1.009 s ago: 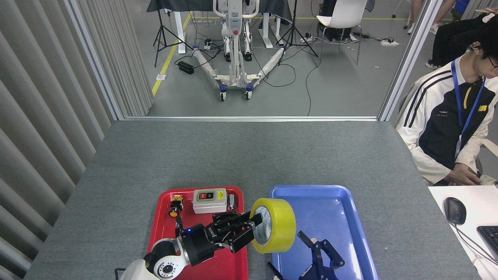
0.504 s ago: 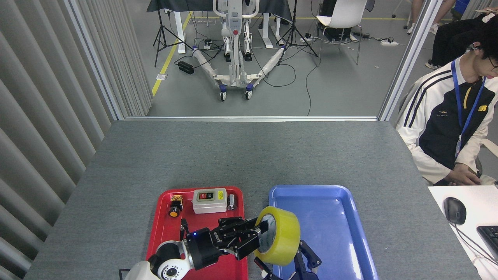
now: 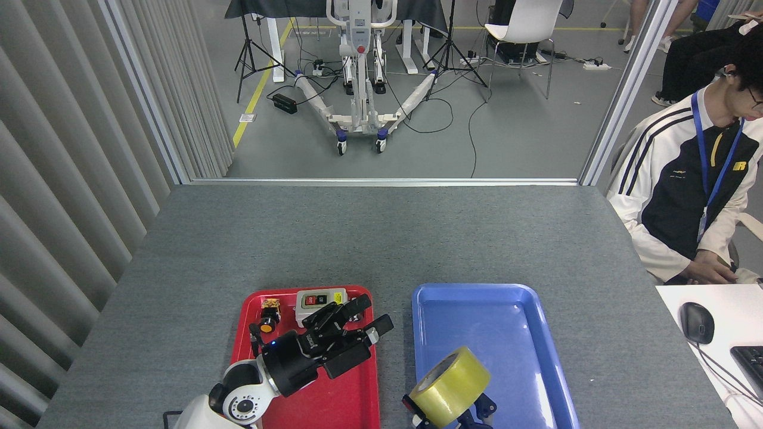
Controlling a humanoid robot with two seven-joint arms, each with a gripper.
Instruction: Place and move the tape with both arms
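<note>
Yellow tape (image 3: 450, 386) sits at six o'clock, pinched by right gripper (image 3: 453, 417); left gripper (image 3: 357, 319) spread; lower gently into blue tray (image 3: 512, 298).

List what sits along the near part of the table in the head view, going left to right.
Red tray → left gripper, over that tray with fingers spread → tape, held up at the blue tray's near left corner → blue tray → computer mouse.
</note>
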